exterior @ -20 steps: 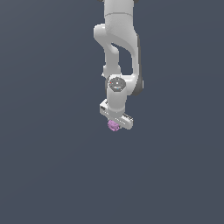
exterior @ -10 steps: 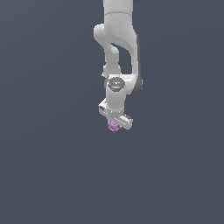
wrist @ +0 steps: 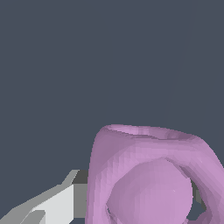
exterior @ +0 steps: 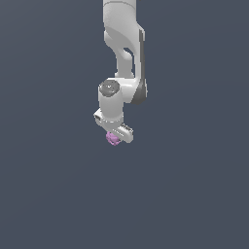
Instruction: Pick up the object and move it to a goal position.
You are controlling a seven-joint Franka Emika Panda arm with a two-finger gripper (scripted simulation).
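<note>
Gripper (exterior: 115, 136) is clamping the pink-purple ball (exterior: 113, 139); the ball is sitting at the gripper's tip, partly hidden behind the white gripper body in the exterior view, poking out toward that view's left and below. In the wrist view the ball (wrist: 151, 177) is filling much of the frame, lumpy and folded, with one white finger (wrist: 57, 203) pressing right against its side; the opposite finger is mostly hidden behind the ball. The arm (exterior: 124, 58) is hanging down from the top of the exterior view, wrist pointing downward. Everything around it is showing as flat dark grey-blue background (exterior: 194, 185), so I cannot tell whether the ball is touching any surface.
</note>
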